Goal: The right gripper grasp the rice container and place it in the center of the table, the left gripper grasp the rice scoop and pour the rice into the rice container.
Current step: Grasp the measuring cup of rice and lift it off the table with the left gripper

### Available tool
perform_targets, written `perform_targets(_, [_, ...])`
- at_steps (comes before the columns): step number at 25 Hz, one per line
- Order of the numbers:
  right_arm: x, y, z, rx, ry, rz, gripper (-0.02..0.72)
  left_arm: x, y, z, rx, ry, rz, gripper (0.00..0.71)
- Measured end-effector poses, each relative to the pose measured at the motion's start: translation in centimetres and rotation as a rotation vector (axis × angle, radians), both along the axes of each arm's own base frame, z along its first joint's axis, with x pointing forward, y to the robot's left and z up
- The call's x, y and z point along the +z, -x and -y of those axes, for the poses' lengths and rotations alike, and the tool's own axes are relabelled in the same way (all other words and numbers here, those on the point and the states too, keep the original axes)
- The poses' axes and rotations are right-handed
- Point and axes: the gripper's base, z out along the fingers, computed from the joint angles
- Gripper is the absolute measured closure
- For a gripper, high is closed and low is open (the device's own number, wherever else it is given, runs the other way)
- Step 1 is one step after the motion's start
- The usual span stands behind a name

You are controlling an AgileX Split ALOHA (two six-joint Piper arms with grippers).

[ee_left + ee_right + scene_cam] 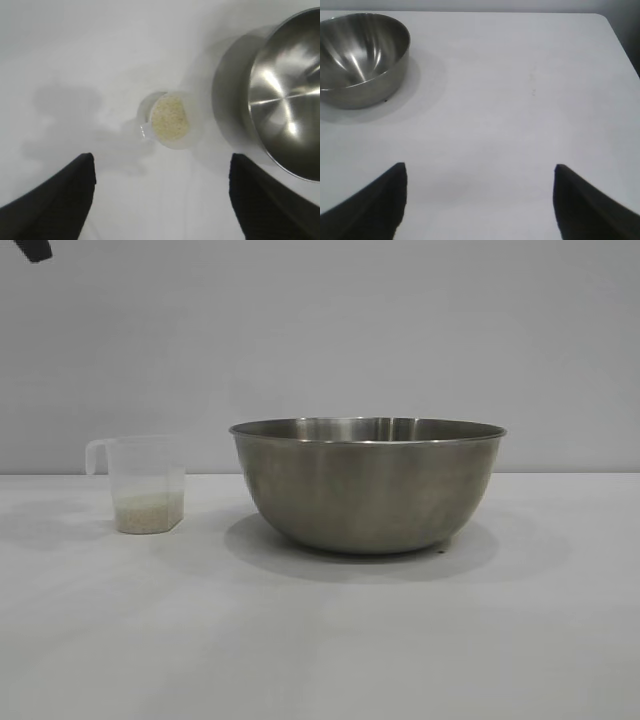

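Judging by the layout, we take the bowl as already placed mid-desk, well in from every edge, while the scoop stands beside it with its rice unpoured, so grasping and pouring remain. Our left tool hovers open and empty above the scoop; our right tool is open, empty, off toward a desk corner. Only the left wrist view looks down onto the grains; the exterior view hardly shows either arm.

The left gripper and right gripper each show 2 matte black, tapering, pointed fingers.
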Motion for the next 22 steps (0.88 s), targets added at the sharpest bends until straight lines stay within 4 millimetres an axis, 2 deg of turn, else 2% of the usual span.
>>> perform_targets(7, [0.0, 0.0, 0.0, 0.000, 0.000, 0.000, 0.190, 2.0, 1.3, -0.5, 0.029, -0.033, 0.049, 0.160])
perform_targets(9, [0.0, 0.0, 0.0, 0.000, 0.000, 0.000, 0.190, 1.9, 1.7, -0.7, 0.038, -0.044, 0.048, 0.160])
perform_targets(15, [0.0, 0.0, 0.0, 0.000, 0.000, 0.000, 0.190, -1.8, 2.8, -1.0, 0.063, -0.058, 0.012, 0.160])
perform_targets(22, [0.0, 0.0, 0.0, 0.000, 0.000, 0.000, 0.190, -3.0, 5.9, -1.4, 0.126, -0.025, 0.186, 0.160])
